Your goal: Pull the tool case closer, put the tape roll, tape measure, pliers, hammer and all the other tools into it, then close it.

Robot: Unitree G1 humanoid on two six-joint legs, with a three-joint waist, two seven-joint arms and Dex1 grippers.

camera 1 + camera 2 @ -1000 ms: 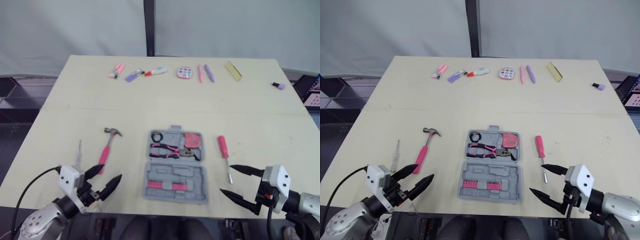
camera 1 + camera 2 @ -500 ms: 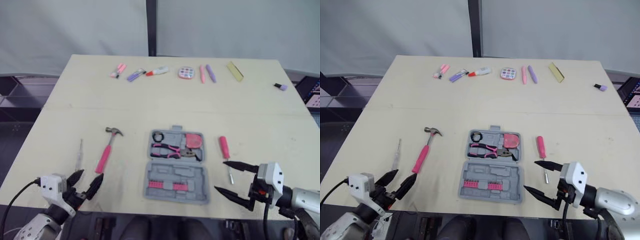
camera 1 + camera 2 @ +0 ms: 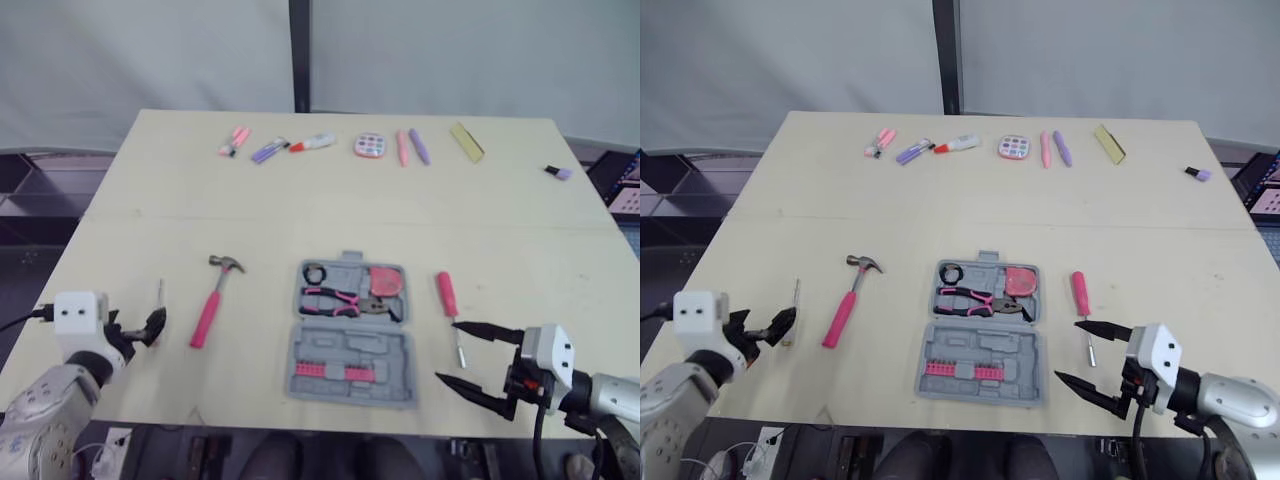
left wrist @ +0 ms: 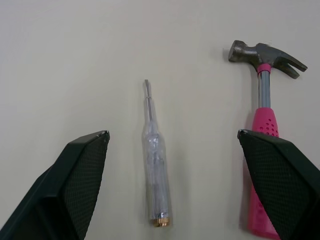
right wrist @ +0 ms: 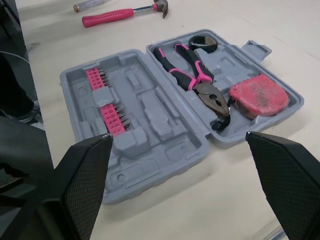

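The grey tool case lies open at the table's front centre. Its far half holds a black tape roll, pink-handled pliers and a red tape measure; pink bits sit in the near half. A pink hammer lies to its left, and a clear screwdriver further left. A pink screwdriver lies right of the case. My left gripper is open at the front left, just short of the clear screwdriver's handle end. My right gripper is open and empty, right of the case.
Along the far edge lie several small items: pink and purple markers, a round palette, a yellow card and a small purple piece. The table's front edge runs just below both grippers.
My left gripper has swung left along the front edge, from near the hammer's handle to the clear screwdriver. The right gripper has barely moved. No tool has shifted.
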